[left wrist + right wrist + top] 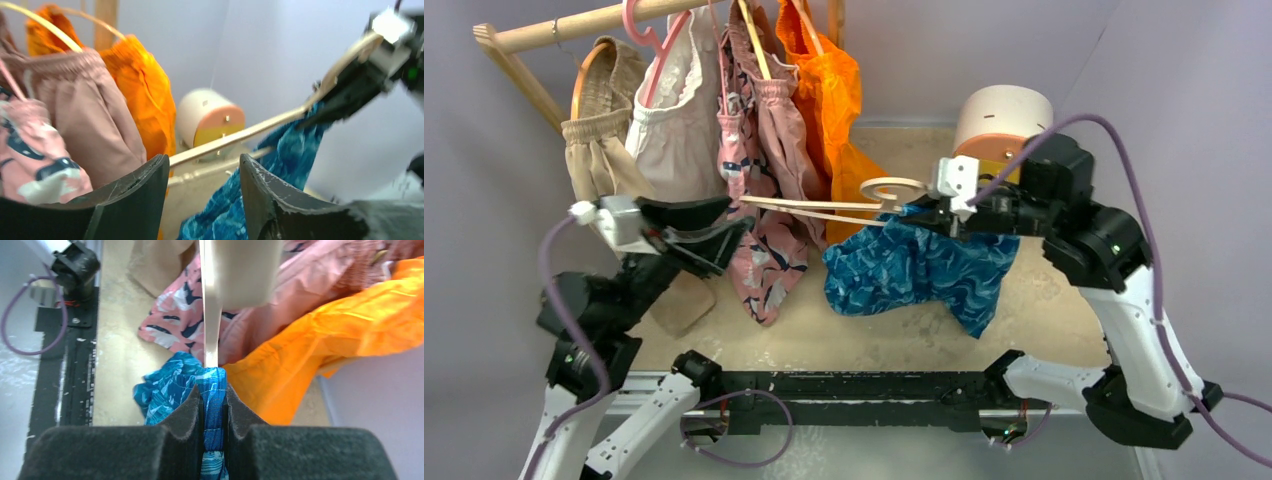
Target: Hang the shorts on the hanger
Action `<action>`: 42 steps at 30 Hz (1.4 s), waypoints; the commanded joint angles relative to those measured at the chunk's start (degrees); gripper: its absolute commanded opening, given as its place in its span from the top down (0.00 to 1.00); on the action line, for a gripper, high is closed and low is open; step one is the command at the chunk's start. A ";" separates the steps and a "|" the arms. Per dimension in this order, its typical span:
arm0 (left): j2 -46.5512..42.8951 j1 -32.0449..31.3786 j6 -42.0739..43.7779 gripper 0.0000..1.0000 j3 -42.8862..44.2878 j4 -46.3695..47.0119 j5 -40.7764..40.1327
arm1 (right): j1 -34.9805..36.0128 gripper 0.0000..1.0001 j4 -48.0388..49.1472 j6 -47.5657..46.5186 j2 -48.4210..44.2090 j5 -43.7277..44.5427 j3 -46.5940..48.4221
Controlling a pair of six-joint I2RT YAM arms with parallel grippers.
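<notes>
Top external view: the sandy table (894, 338) fills the floor of the scene, well below both grippers. A wooden rail (554, 30) behind the left gripper (736, 213) carries hanging clothes. Among them are pink patterned shorts (769, 262) just past its fingertips and an orange garment (829, 90) further on towards the right gripper (921, 213).

The blue shorts (914, 270) hang in the air straight beneath the right gripper, bunched at the top and spreading out below it, clear of the other clothes. The hanger (814, 205) lies roughly level between the two grippers. Its hook is up against the right gripper and its far arm tip reaches the left gripper's fingertips. A round white and orange tub (1002, 115) stands just behind the right gripper.

In the right wrist view, the right gripper's pads (187, 410) are pressed together on a fold of the blue shorts. The hanger's bar runs straight ahead from that pinch. The wood itself is caught between the pads too.

In the left wrist view, the left gripper's fingers (135, 195) stand apart with nothing between them. The end of the hanger's bar shows just beyond the gap, close to one finger, with the blue shorts draped further along it.
</notes>
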 commanded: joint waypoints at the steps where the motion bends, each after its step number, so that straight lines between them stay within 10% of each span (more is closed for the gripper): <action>1: -0.72 0.28 -13.22 0.42 8.93 -3.37 -12.60 | -0.65 1.00 5.05 -1.11 -4.27 4.47 0.59; 14: 1.22 0.28 -41.44 0.49 13.18 -24.14 -27.31 | -0.64 1.00 16.13 -1.10 -11.25 3.47 -2.14; 28: 0.64 0.26 -65.83 0.49 -4.78 -14.36 -9.98 | -0.66 1.00 27.82 3.75 -12.62 -7.95 -5.28; 42: 6.86 0.25 -69.76 0.43 -11.74 -8.61 1.19 | -0.65 1.00 40.70 8.40 -10.48 -10.59 -9.30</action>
